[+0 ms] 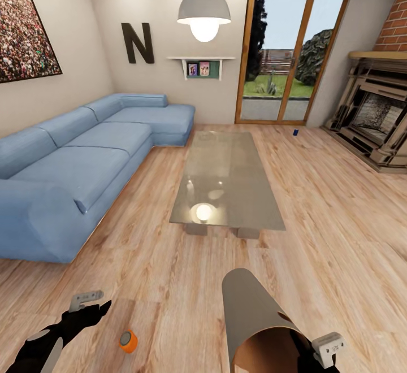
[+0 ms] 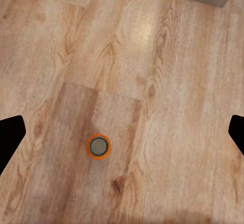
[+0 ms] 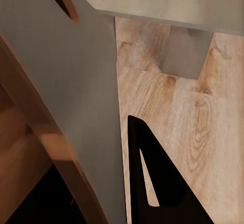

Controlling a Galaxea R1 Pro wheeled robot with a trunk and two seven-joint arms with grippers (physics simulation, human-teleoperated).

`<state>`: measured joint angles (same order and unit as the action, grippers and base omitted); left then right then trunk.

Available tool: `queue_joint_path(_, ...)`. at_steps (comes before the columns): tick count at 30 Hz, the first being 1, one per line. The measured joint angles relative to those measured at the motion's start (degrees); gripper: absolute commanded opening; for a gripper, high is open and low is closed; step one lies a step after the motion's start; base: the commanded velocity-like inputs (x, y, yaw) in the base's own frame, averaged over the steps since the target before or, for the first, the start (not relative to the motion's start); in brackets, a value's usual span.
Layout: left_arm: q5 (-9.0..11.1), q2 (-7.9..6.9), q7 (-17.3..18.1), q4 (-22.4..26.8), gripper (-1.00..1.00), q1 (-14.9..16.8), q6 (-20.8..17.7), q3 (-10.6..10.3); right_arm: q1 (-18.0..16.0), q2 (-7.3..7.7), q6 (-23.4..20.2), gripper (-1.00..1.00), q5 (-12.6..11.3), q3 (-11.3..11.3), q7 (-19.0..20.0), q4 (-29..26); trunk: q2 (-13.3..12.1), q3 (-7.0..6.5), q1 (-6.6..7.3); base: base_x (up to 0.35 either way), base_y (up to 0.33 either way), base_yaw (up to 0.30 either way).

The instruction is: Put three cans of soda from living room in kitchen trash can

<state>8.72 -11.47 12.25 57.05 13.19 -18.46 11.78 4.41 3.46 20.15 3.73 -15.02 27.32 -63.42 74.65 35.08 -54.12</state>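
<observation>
One orange can (image 2: 98, 146) stands right under your wide-open left gripper (image 2: 122, 132), so drop crooked and you knock it over, while your right gripper (image 1: 316, 356) holds the bin (image 1: 254, 322).

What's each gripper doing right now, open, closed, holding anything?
Left gripper: jaws open, empty, above the orange can on the floor.
Right gripper: closed on the rim of the trash can, carrying it.

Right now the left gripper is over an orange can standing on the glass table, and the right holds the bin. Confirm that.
Not quite: the orange can stands on the wood floor, not the glass table, as the left wrist view shows. The rest holds: the open left gripper is above it, and the right gripper holds the bin.
</observation>
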Motion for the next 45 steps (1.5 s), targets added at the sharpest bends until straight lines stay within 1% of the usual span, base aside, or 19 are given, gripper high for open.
queue_joint_path(5,0.0,0.02,0.0,0.0,1.0,0.0,0.0,0.0,0.0,0.05,-0.3,-1.0,-0.2,-0.2,0.0,0.0,0.0,0.0,0.0,0.0,0.0,0.0)
queue_joint_path(9,0.0,0.03,0.0,0.0,1.0,0.0,0.1,0.0,-0.3,0.07,-6.1,-1.0,-0.3,-0.2,0.0,-2.5,0.0,0.0,0.0,0.0,0.0,0.0)
queue_joint_path(12,0.0,0.04,0.0,0.0,1.0,0.0,0.1,0.0,-0.7,0.34,-13.2,-1.0,-0.2,-0.2,0.0,-6.1,0.0,0.0,0.0,0.0,0.0,0.0)
queue_joint_path(15,0.0,0.04,0.0,0.0,1.0,0.0,0.1,0.1,-1.0,0.48,-16.5,-1.0,-0.3,-0.3,0.1,-8.0,0.0,0.0,0.0,0.0,0.0,0.0)
queue_joint_path(19,0.0,0.04,-0.1,-0.2,1.0,0.0,0.3,0.1,-2.5,0.5,-19.2,-1.0,-0.3,-0.3,0.0,-9.3,0.0,-0.01,0.0,0.0,0.0,0.0)
queue_joint_path(21,0.0,0.05,-0.1,-0.2,1.0,0.0,0.4,0.1,-3.9,0.45,-20.4,-1.0,-0.3,-0.2,0.1,-9.8,0.0,-0.01,0.0,0.0,0.0,0.0)
queue_joint_path(23,0.0,0.05,-0.3,-0.2,1.0,0.0,0.5,0.1,-5.7,0.43,-23.2,-1.0,-0.1,-0.2,0.1,-10.5,0.0,-0.01,0.0,0.0,0.0,0.0)
queue_joint_path(24,0.0,0.05,-0.5,-0.3,1.0,0.1,0.5,0.1,-7.5,0.38,-27.3,-1.0,0.7,0.0,0.1,-11.5,0.0,0.0,-0.01,0.0,0.0,0.0)
queue_joint_path(26,0.0,0.05,-0.7,-0.3,1.0,0.0,0.5,0.1,-10.1,0.45,-32.7,-1.0,0.4,0.0,0.1,-14.2,0.0,0.0,0.0,0.0,0.0,0.0)
queue_joint_path(28,0.0,0.05,-0.7,-0.3,1.0,0.1,0.5,0.1,-11.7,0.45,-35.8,-1.0,-0.7,-0.1,0.3,-16.8,0.0,-0.02,0.0,0.0,0.0,0.0)
queue_joint_path(30,0.0,0.05,-0.8,-0.3,1.0,0.0,0.5,0.1,-13.2,0.53,-39.2,-1.0,0.6,-0.1,0.3,-18.3,0.0,0.0,0.0,0.0,0.0,0.0)
queue_joint_path(31,0.0,0.05,-0.8,-0.3,1.0,0.1,0.5,0.1,-14.7,0.59,-42.5,-1.0,0.5,0.0,0.4,-19.1,0.0,0.0,0.0,0.0,0.0,0.0)
queue_joint_path(33,0.0,0.05,-0.8,-0.3,1.0,0.1,0.6,0.1,-16.5,0.68,-45.0,-1.0,-0.2,-0.1,0.6,-20.8,0.0,-0.01,0.0,0.0,0.0,0.0)
queue_joint_path(35,0.0,0.05,-0.9,-0.3,1.0,0.1,0.6,0.1,-20.0,0.88,-48.9,-1.0,0.0,-0.5,0.8,-21.0,0.0,0.0,0.0,0.0,0.0,0.0)
queue_joint_path(38,0.0,0.05,-0.9,-0.3,1.0,0.1,0.6,0.1,-21.6,0.92,-50.0,-1.0,-0.9,-0.5,0.7,-21.9,0.0,0.0,0.0,0.0,0.0,0.0)
queue_joint_path(40,0.1,0.04,-0.9,-0.3,1.0,0.1,0.6,0.2,-21.9,0.9,-49.8,-1.0,0.5,-0.4,0.4,-21.7,0.0,0.0,0.0,0.0,0.0,0.0)
queue_joint_path(43,0.1,0.05,-0.9,-0.3,1.0,0.1,0.6,0.2,-22.3,0.54,-50.3,-1.0,-0.1,0.0,0.3,-21.6,0.0,0.0,0.0,0.0,0.0,0.0)
queue_joint_path(44,0.1,0.05,-0.9,-0.2,1.0,0.1,0.6,0.2,-22.5,0.37,-50.2,-1.0,0.8,0.4,0.1,-21.8,0.0,0.0,0.0,0.0,0.0,0.0)
queue_joint_path(45,0.1,0.04,-0.9,-0.3,1.0,0.1,0.6,0.2,-22.5,0.34,-50.2,-1.0,0.6,0.4,0.1,-21.9,0.0,0.0,0.0,0.0,0.0,0.0)
